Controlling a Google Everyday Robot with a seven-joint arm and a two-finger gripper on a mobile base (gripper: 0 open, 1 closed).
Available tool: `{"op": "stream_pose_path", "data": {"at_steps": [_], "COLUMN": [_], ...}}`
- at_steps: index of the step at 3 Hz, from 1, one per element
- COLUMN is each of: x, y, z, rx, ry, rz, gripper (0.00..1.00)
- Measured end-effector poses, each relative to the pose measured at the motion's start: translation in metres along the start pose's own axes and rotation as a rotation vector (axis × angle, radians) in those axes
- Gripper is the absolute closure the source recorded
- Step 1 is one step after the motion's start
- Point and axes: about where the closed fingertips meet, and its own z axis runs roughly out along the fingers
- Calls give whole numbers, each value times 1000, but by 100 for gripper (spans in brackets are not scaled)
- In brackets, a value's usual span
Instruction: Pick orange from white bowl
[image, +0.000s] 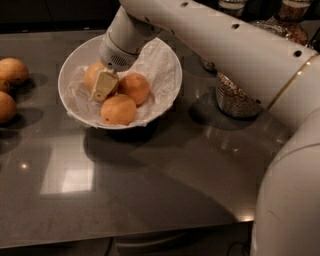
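The white bowl (167, 65), lined with crumpled white paper, stands at the back left of the dark table and holds three oranges. The orange (90, 73), the yellowest one, lies at the bowl's left. My gripper (102, 84) reaches down into the bowl from the upper right. It sits right on this orange and covers the orange's right side. A deeper-orange fruit (135, 88) lies just right of the gripper. A brighter one (118, 109) lies at the bowl's front.
Loose oranges (12, 70) (6, 106) lie on the table (150, 180) at the left edge. A glass jar of cereal (235, 97) stands right of the bowl, under my arm, and more jars (292, 22) stand at the back right.
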Motion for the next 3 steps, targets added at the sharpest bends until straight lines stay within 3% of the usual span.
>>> {"op": "stream_pose_path", "data": {"at_steps": [1, 2, 3], "x": [-4, -6, -2], "y": [-7, -18, -30], "z": [-40, -73, -109], "rx": [68, 89, 56], "ry": [-19, -55, -147], "rz": [-39, -79, -127], "gripper": [100, 100, 100]}}
